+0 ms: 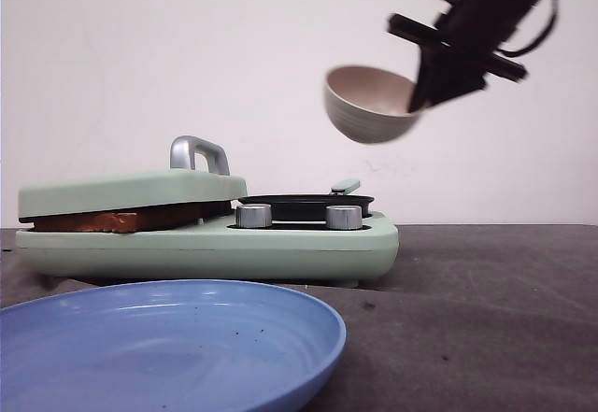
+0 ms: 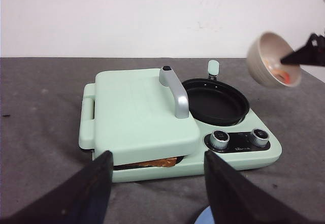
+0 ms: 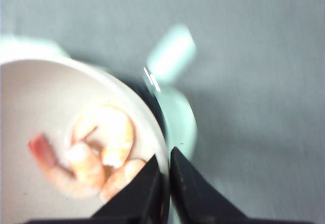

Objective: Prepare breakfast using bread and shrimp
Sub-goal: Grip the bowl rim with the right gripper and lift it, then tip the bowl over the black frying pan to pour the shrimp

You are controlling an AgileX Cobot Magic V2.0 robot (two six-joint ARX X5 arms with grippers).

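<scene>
My right gripper (image 1: 425, 94) is shut on the rim of a beige bowl (image 1: 367, 104), held tilted in the air above the right end of the mint-green breakfast maker (image 1: 308, 248). The bowl (image 3: 30, 97) holds pink shrimp (image 3: 101, 153). It also shows in the left wrist view (image 2: 271, 61). Toasted bread (image 1: 117, 219) lies pressed under the closed green lid (image 2: 137, 112); only its brown edge (image 2: 155, 162) shows. The black round pan (image 2: 216, 101) sits empty beside the lid. My left gripper (image 2: 157, 193) is open and empty, in front of the maker.
A blue plate (image 1: 168, 342) lies at the front of the dark grey table (image 1: 495, 319). Two silver knobs (image 2: 238, 138) sit on the maker's front right. The lid has a silver handle (image 2: 175, 89). A white wall stands behind.
</scene>
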